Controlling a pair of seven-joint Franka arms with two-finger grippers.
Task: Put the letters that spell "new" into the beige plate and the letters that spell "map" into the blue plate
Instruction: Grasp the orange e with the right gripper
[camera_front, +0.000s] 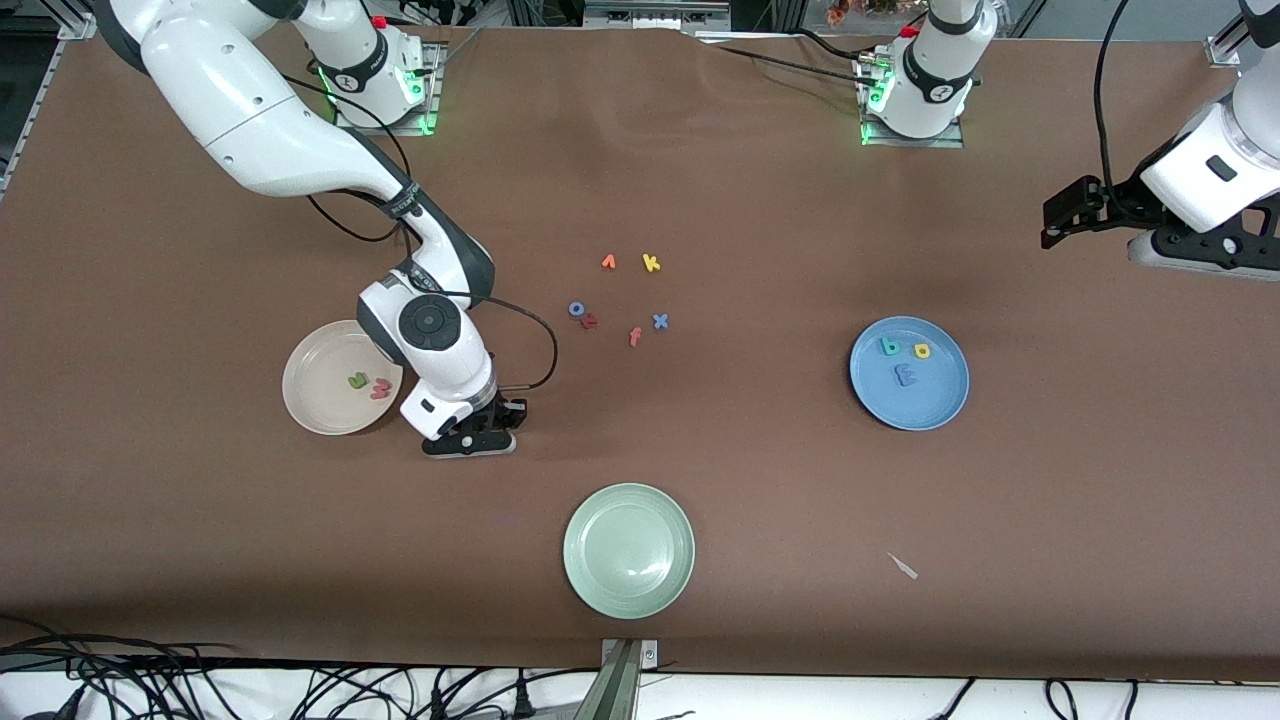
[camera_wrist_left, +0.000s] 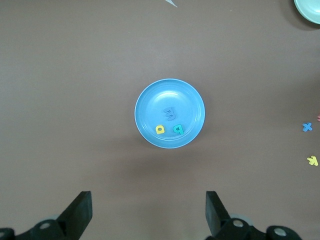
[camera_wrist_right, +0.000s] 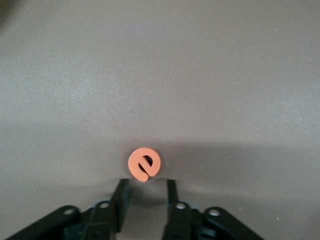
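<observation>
The beige plate (camera_front: 318, 402) holds the olive "n" (camera_front: 356, 381) and the salmon "w" (camera_front: 381, 389). My right gripper (camera_front: 470, 441) is down at the table beside that plate, toward the middle of the table. In the right wrist view the orange "e" (camera_wrist_right: 144, 164) lies flat on the brown cloth just past the fingertips, and the right gripper (camera_wrist_right: 146, 182) is open with nothing between its fingers. The blue plate (camera_front: 930, 402) (camera_wrist_left: 150, 102) holds the blue "m" (camera_wrist_left: 170, 114), the teal "p" and the yellow "a". My left gripper (camera_front: 1060, 220) (camera_wrist_left: 149, 197) waits open, high over the left arm's end of the table.
A pale green plate (camera_front: 628, 550) sits near the front edge. Loose letters lie mid-table: orange caret (camera_front: 608, 262), yellow "k" (camera_front: 651, 263), blue "o" (camera_front: 577, 309), a red letter (camera_front: 589, 321), orange "f" (camera_front: 635, 336), blue "x" (camera_front: 660, 321). A white scrap (camera_front: 903, 566) lies nearer the front camera than the blue plate.
</observation>
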